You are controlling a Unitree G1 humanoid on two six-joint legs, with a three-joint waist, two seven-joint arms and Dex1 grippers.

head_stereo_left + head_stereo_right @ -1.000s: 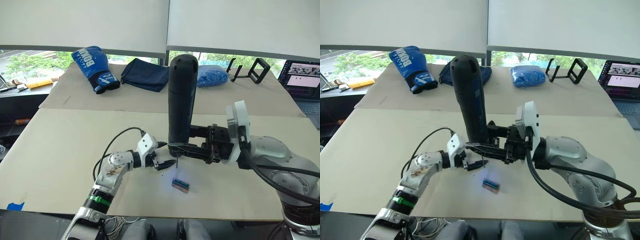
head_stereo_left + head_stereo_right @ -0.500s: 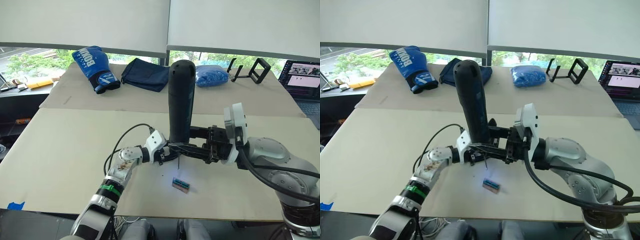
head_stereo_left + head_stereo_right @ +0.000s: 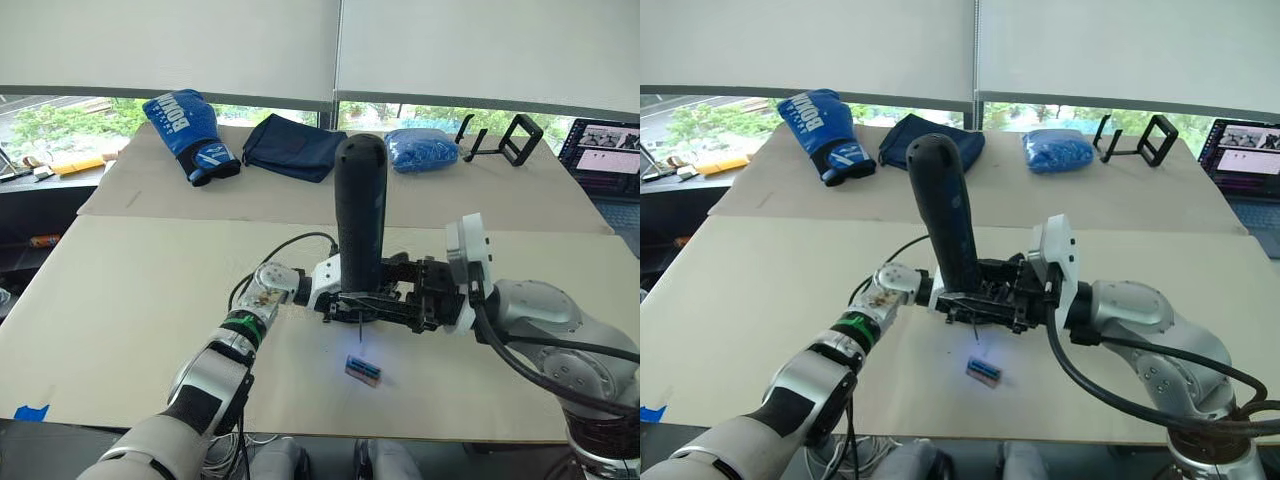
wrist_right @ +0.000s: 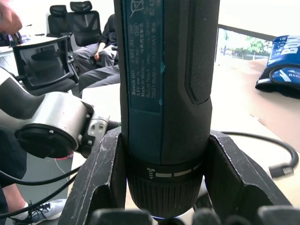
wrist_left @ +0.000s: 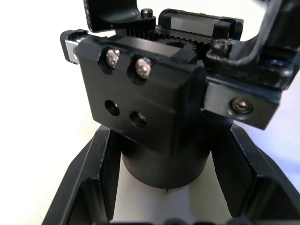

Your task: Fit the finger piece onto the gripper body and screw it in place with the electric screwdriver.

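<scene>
Right claw (image 3: 352, 300) clamps the thick dark blue-black cylindrical electric screwdriver (image 3: 359, 215) upright at mid-surface (thin bit pointing down); left claw (image 3: 325, 297), fingers spread, sits against the screwdriver's lower end; a small blue-and-pink rectangular block (image 3: 362, 370) lies just nearer on the beige surface (image 3: 120, 300).

The electric screwdriver (image 3: 360, 215) is a fat dark tube with a round top, and it stands almost straight up above the counter (image 3: 120, 300). Its thin metal bit points down, and a small blue light shines on the counter under it. The gripper body and the finger piece cannot be told apart from the black parts bunched around the bottom of the screwdriver.
</scene>
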